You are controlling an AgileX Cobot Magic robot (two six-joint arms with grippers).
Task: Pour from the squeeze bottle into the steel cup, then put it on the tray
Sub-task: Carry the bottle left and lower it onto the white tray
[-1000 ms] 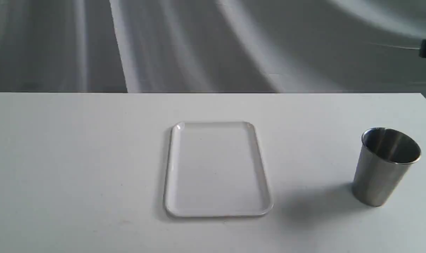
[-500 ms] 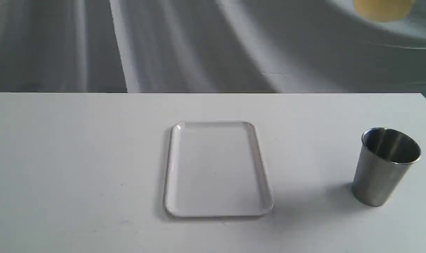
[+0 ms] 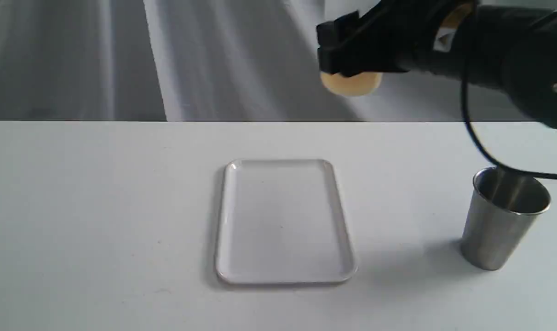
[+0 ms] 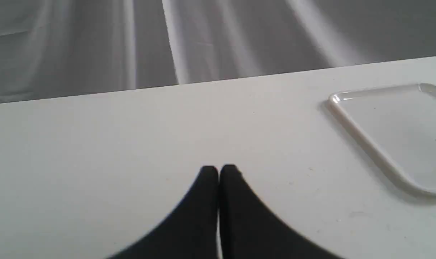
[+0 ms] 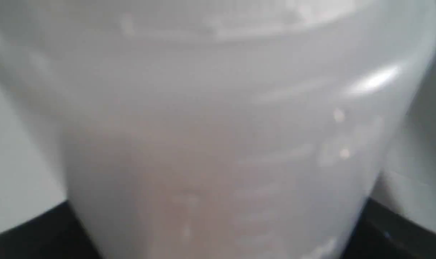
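Note:
High over the table, my right gripper (image 3: 348, 57) is shut on the squeeze bottle (image 3: 350, 83). Only the bottle's rounded amber-tinted base shows below the black fingers, above the table's far edge beyond the tray (image 3: 283, 220). In the right wrist view the translucent bottle (image 5: 218, 129) fills the picture, with a dark finger (image 5: 30, 237) at its side. Its nozzle is hidden. The steel cup (image 3: 499, 225) stands upright at the right of the table, apart from the gripper. My left gripper (image 4: 219, 172) is shut and empty, low over the table, with the tray (image 4: 394, 122) off to one side.
The white table's far edge (image 3: 168, 121) runs in front of a grey draped backdrop. The right arm's black cable (image 3: 478, 138) hangs across the cup's rim in the exterior view. The table's right corner (image 3: 556, 128) lies just behind the cup.
The right arm has swung in from the upper right, carrying the bottle leftward to above the table's far edge. Tray and cup have not moved.

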